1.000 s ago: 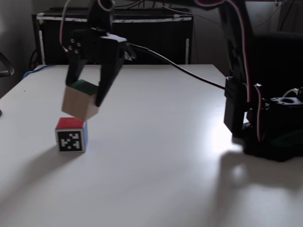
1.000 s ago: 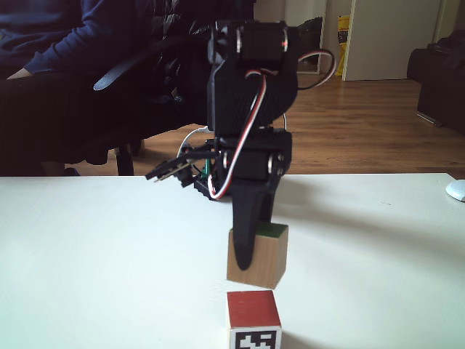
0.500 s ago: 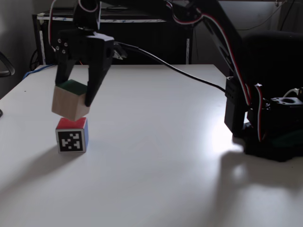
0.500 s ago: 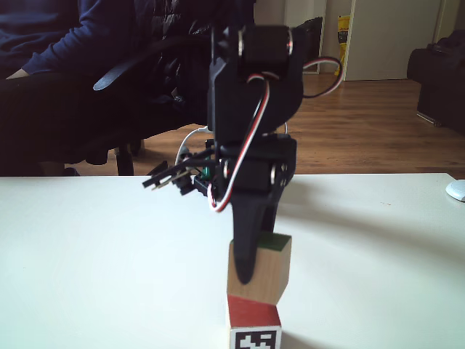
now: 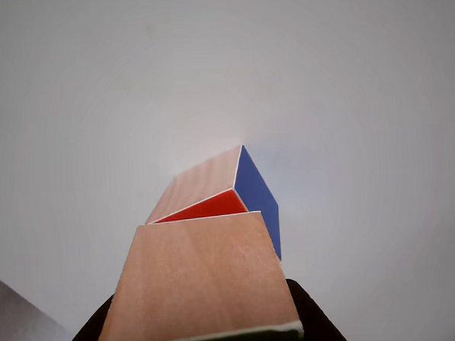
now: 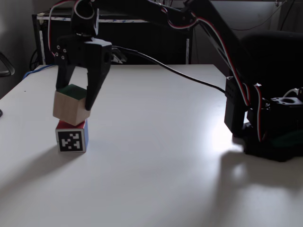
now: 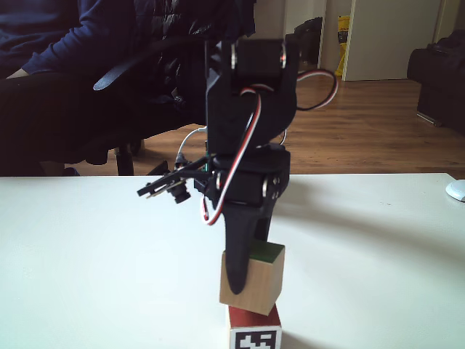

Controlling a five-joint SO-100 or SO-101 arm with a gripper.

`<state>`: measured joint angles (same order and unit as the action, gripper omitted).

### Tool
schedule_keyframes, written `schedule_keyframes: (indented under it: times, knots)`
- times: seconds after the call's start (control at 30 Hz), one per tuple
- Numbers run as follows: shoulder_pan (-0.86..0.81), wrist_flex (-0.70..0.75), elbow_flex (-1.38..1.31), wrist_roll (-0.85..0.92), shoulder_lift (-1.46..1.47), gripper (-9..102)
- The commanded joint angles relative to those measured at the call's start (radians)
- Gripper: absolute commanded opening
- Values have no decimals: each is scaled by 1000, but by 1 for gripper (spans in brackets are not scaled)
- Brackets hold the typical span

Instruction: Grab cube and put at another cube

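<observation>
White table [image 6: 156, 156] spans both fixed views; a person's dark sleeve [image 7: 43, 36] sits behind it in a fixed view. The black arm [image 6: 208, 28] reaches from its base [image 6: 270, 137] at the right of a fixed view over to the left side of the table. Gripper [image 6: 73, 101] points downward, fingers pinching the cube [image 6: 70, 106] from two sides. Cube is tilted, green face up, its lower edge resting on the red top of another cube [image 6: 72, 137], which stands flat on the table with a black-and-white marker face toward the camera. In the other view the cube [image 5: 199, 286] overlaps another cube [image 5: 236, 193], leaving a red sliver and the blue side visible.
</observation>
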<state>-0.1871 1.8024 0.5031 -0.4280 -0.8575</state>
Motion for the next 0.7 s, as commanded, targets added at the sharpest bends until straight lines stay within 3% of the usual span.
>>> schedule_keyframes:
  times: [0.0, 0.67]
  knots:
    - [12, 3, -40, -3, -12, 23]
    - [51, 5, 81, -35, -101, 40]
